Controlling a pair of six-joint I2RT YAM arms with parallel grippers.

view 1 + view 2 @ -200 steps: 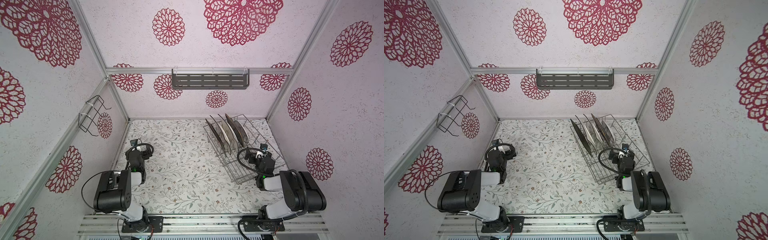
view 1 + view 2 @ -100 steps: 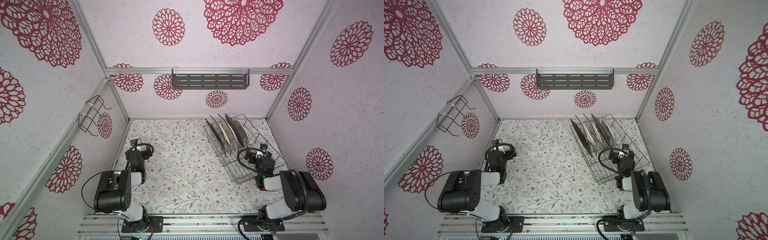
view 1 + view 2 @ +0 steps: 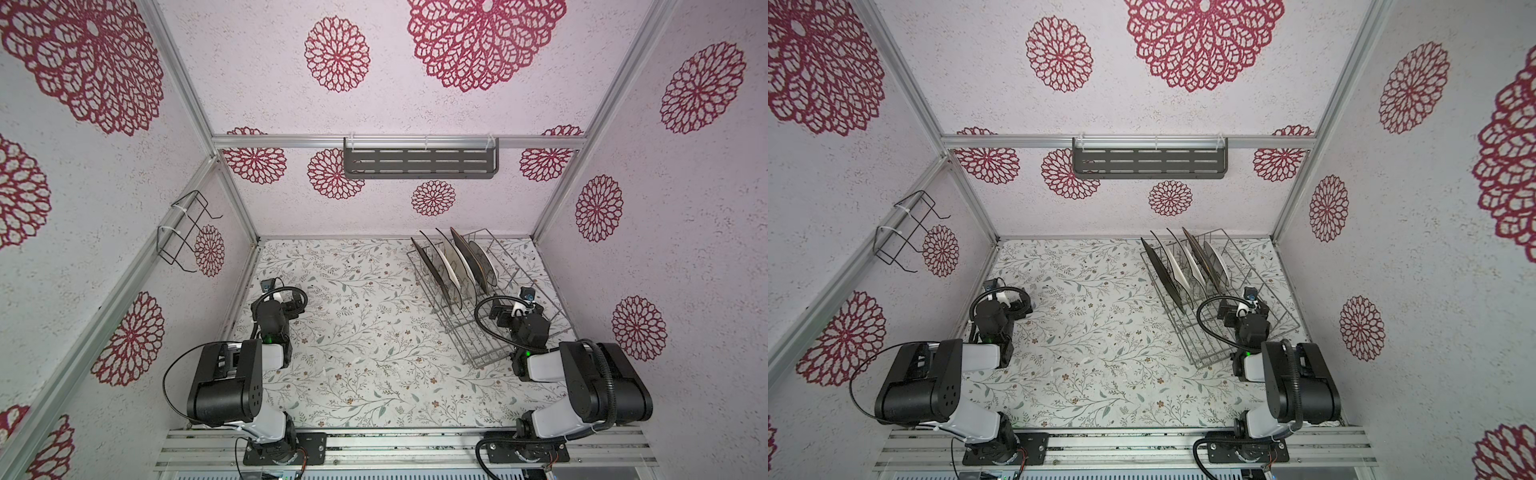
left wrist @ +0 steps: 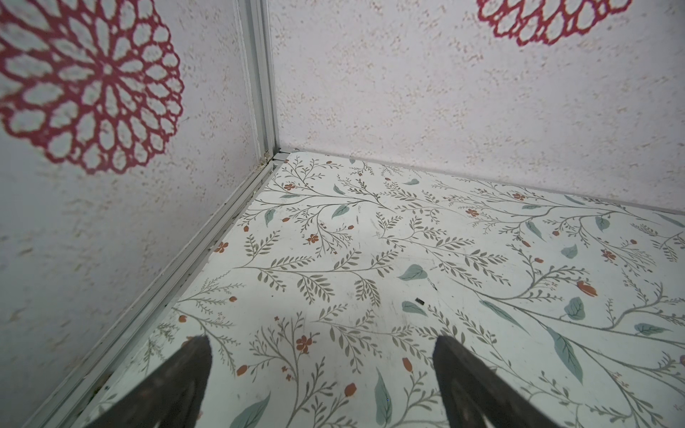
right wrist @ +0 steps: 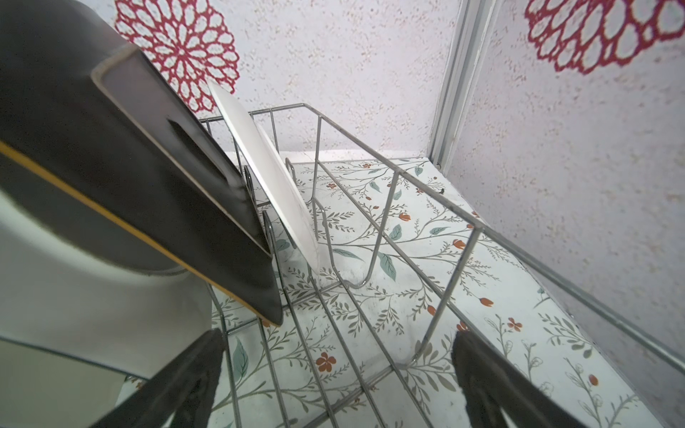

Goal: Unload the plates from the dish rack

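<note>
The dish rack (image 3: 469, 340) lies along the counter's (image 3: 365, 332) right edge, with the plates (image 3: 453, 266) standing on edge in its far half. The right pincer (image 5: 337, 337), open and empty, hovers over the near half with the plates just ahead. The left pincer (image 4: 320, 341), also open, sits well apart.
</note>
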